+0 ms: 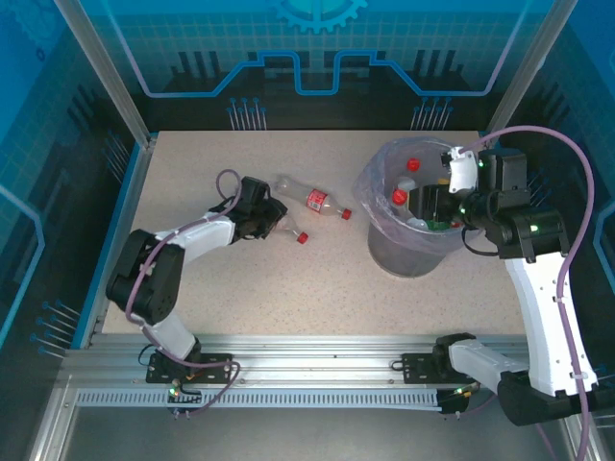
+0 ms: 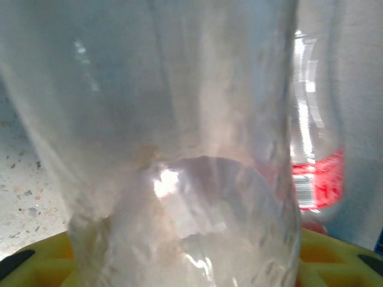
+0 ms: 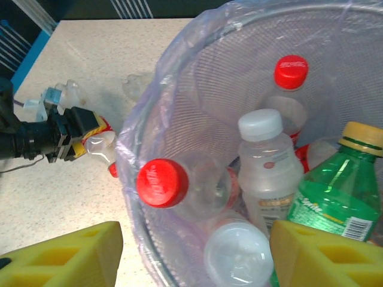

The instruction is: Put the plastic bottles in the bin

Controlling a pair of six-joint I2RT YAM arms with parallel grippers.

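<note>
Currently the left gripper (image 1: 272,219) straddles a small clear red-capped plastic bottle (image 2: 179,119), whether clamped I cannot tell; next likely a lift toward the round grey lavender-lined bin (image 1: 399,254) beneath the spread, empty right gripper (image 3: 191,254).

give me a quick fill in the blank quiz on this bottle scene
1. The number of bottles lying on the table outside the bin is ___.
2. The green bottle in the bin has a ___ cap.
3. The right hand hangs open above the ___.
4. The left hand is around a clear bottle with a ___ cap.

Missing words: two; yellow; bin; red
</note>
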